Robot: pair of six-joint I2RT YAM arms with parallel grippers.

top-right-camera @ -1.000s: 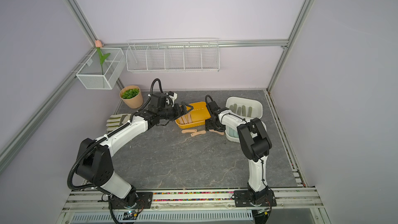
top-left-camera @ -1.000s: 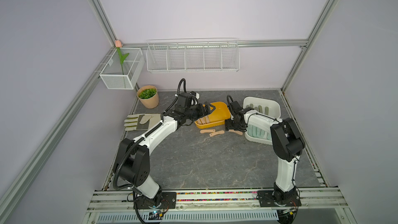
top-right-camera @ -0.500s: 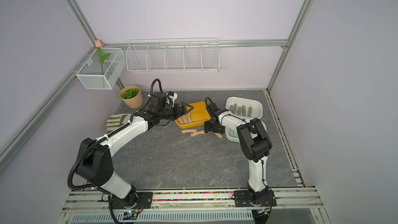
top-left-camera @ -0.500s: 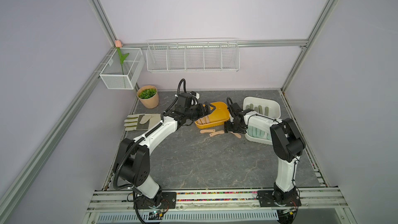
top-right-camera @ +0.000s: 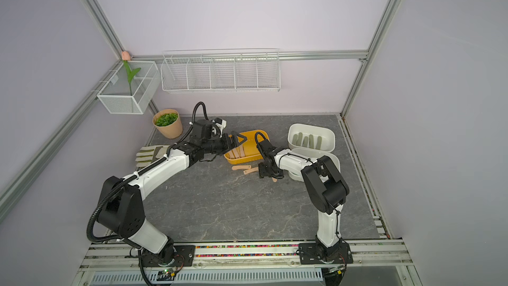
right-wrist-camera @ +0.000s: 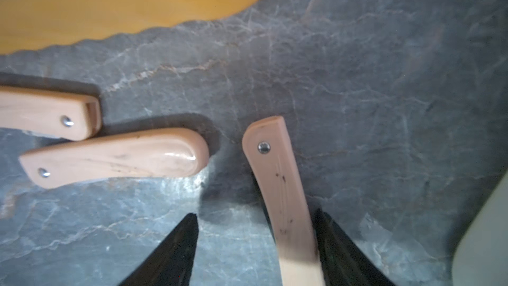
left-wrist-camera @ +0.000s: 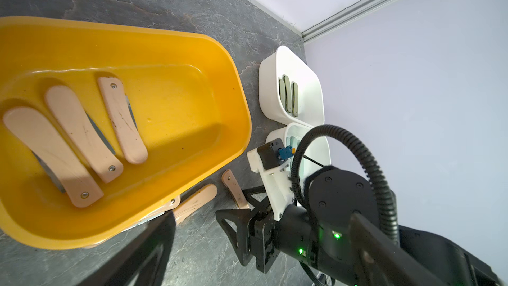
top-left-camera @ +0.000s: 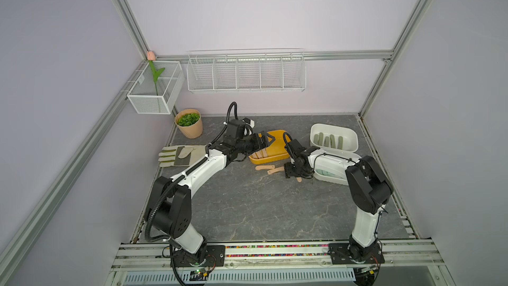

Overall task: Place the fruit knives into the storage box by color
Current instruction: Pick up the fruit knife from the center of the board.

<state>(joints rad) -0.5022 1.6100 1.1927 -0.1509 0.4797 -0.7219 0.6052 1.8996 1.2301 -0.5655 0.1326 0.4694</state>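
Observation:
Three peach-pink fruit knives (left-wrist-camera: 121, 119) lie in the yellow storage box (top-left-camera: 277, 136), and my left gripper (top-left-camera: 264, 141) hangs open just above its left end. Three more peach knives lie on the table in front of it (right-wrist-camera: 115, 158). My right gripper (right-wrist-camera: 255, 213) is down at the table, open, its jaws straddling the rightmost knife (right-wrist-camera: 283, 188); one finger is close beside it and the other stands apart. A white box (top-left-camera: 349, 133) at the back right holds olive knives (top-left-camera: 328, 141). A nearer white box (top-left-camera: 330, 160) with mint knives (left-wrist-camera: 292, 143) is partly hidden by my right arm.
A beige-and-olive work glove (top-left-camera: 181, 155) lies left of my left arm. A potted plant (top-left-camera: 189, 123) stands in the back left corner. A wire rack (top-left-camera: 246, 72) and a mesh basket (top-left-camera: 155, 88) hang on the walls.
My right gripper's jaws have narrowed around the peach knife on the table and shifted slightly. The left arm has not moved.

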